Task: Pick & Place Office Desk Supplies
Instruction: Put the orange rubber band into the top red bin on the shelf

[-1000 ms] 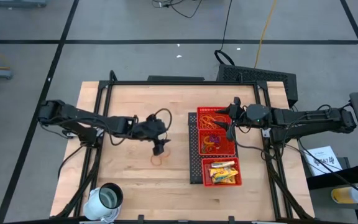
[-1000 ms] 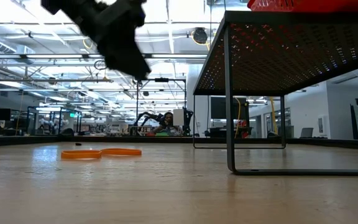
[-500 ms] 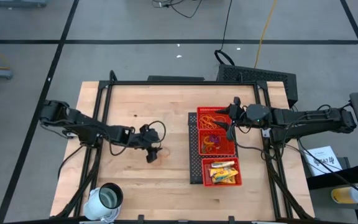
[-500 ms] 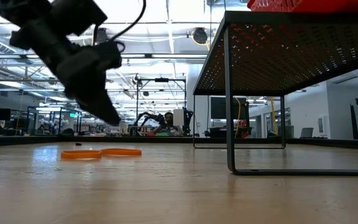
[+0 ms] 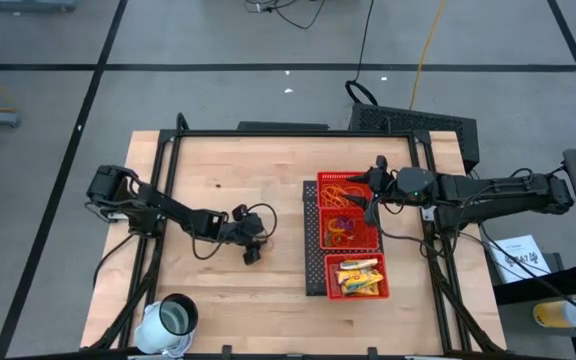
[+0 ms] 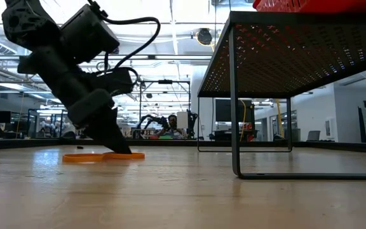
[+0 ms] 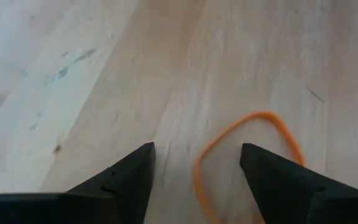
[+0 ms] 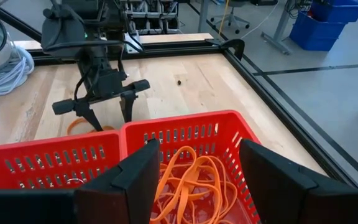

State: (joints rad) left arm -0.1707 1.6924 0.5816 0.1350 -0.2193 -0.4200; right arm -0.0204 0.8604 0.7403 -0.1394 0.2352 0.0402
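An orange rubber band lies flat on the wooden table, left of the red mesh tray. My left gripper is open and down at the band. One finger stands outside the loop, the other over its inside, and one strand runs between them. My right gripper hangs open above the tray's far compartment, which holds more rubber bands. The middle compartment holds bands and small coloured pieces; the near one holds yellow packets. My left gripper slants down from the table's left side, and its fingertips are at table level at the band's edge. Whether they touch the band or the table, I cannot tell.
The tray stands on a raised black mesh stand whose leg rises right of the band. A white cup stands at the table's near left corner. Bare wood lies between the band and the stand.
My left gripper has come down from well above the table to the rubber band, tipping more steeply downward and drifting slightly toward the near edge. Its fingers have stayed open. The band has not moved.
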